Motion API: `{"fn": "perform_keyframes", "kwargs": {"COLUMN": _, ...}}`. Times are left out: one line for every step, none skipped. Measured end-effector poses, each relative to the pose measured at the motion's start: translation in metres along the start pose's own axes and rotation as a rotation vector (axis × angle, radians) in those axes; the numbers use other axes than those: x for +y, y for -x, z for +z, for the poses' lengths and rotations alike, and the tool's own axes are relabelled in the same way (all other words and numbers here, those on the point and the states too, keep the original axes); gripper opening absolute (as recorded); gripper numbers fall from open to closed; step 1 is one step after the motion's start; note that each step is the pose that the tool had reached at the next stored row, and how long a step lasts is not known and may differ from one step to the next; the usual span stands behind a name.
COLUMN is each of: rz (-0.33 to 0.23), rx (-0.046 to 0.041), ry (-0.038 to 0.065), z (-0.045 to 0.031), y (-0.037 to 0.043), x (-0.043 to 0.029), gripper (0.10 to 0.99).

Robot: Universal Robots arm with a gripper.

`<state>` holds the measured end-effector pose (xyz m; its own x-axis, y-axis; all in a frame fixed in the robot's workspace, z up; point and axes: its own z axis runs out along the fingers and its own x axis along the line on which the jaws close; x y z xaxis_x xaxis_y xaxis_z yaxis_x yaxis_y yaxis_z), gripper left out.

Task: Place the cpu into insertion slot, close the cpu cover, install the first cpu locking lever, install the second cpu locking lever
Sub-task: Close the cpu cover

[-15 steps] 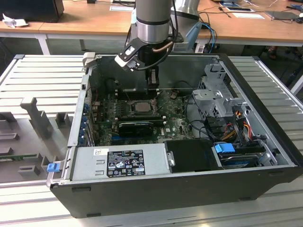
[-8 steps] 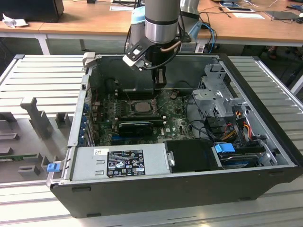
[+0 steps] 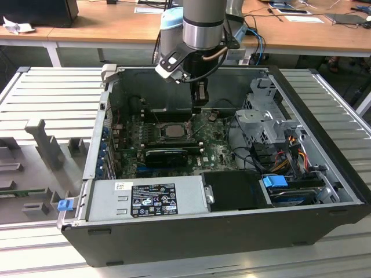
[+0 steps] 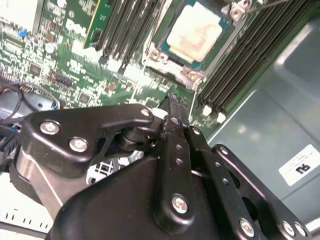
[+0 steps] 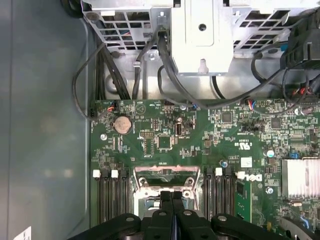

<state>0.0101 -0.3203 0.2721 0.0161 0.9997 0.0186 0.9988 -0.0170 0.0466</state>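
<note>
The cpu (image 4: 194, 31), pale and square, lies in the insertion slot (image 3: 160, 132) on the green board; in the exterior view the cpu (image 3: 173, 131) sits mid-board. The cpu cover (image 4: 161, 56), a metal frame, stands raised beside it. A thin metal lever (image 4: 267, 4) runs past one corner of the socket. My gripper (image 3: 197, 106) hangs just above the board, toward the drive cage from the socket. Its fingers (image 5: 166, 202) are pressed together with nothing between them. In the first wrist view they hide most of the socket.
Black memory slots (image 5: 109, 197) flank the socket on both sides. A black card (image 3: 166, 155) lies nearer the power supply (image 3: 145, 200). The metal drive cage (image 3: 264, 119) and cables (image 3: 287, 153) fill the exterior view's right side. The case walls (image 3: 110, 110) surround the board.
</note>
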Motion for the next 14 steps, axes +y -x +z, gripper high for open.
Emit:
{"fn": "perform_keyframes", "kwargs": {"rz": 0.0, "rx": 0.0, "ry": 0.0, "z": 0.0001, "y": 0.0, "x": 0.0013, "gripper": 0.106}}
{"fn": "perform_keyframes", "kwargs": {"rz": 0.0, "rx": 0.0001, "ry": 0.0, "z": 0.0002, "y": -0.0001, "x": 0.0032, "gripper": 0.106}}
{"fn": "perform_keyframes", "kwargs": {"rz": 0.0, "rx": 0.0002, "ry": 0.0, "z": 0.0003, "y": -0.0001, "x": 0.0043, "gripper": 0.106}}
{"fn": "perform_keyframes", "kwargs": {"rz": 0.0, "rx": 0.0002, "ry": 0.0, "z": 0.0004, "y": -0.0001, "x": 0.0066, "gripper": 0.106}}
{"fn": "perform_keyframes", "kwargs": {"rz": 0.0, "rx": 0.0002, "ry": 0.0, "z": 0.0004, "y": -0.0002, "x": 0.0076, "gripper": 0.106}}
{"fn": "perform_keyframes", "kwargs": {"rz": 0.0, "rx": 0.0001, "ry": 0.0, "z": 0.0005, "y": -0.0001, "x": 0.0087, "gripper": 0.106}}
{"fn": "perform_keyframes", "kwargs": {"rz": 0.0, "rx": 0.0001, "ry": 0.0, "z": 0.0005, "y": -0.0002, "x": 0.0099, "gripper": 0.106}}
{"fn": "perform_keyframes", "kwargs": {"rz": 0.0, "rx": 0.0001, "ry": 0.0, "z": 0.0006, "y": -0.0002, "x": 0.0116, "gripper": 0.106}}
{"fn": "perform_keyframes", "kwargs": {"rz": 0.0, "rx": 0.0002, "ry": 0.0, "z": 0.0007, "y": -0.0002, "x": 0.0135, "gripper": 0.106}}
{"fn": "perform_keyframes", "kwargs": {"rz": 0.0, "rx": 0.0001, "ry": 0.0, "z": 0.0008, "y": -0.0002, "x": 0.0149, "gripper": 0.106}}
{"fn": "perform_keyframes", "kwargs": {"rz": 0.0, "rx": 0.0001, "ry": 0.0, "z": 0.0008, "y": -0.0003, "x": 0.0162, "gripper": 0.106}}
{"fn": "perform_keyframes", "kwargs": {"rz": 0.0, "rx": 0.0001, "ry": 0.0, "z": 0.0009, "y": -0.0003, "x": 0.0174, "gripper": 0.106}}
{"fn": "perform_keyframes", "kwargs": {"rz": 0.0, "rx": 0.0002, "ry": 0.0, "z": 0.001, "y": -0.0003, "x": 0.019, "gripper": 0.106}}
{"fn": "perform_keyframes", "kwargs": {"rz": 0.0, "rx": 0.0002, "ry": 0.0, "z": 0.0011, "y": -0.0003, "x": 0.0207, "gripper": 0.106}}
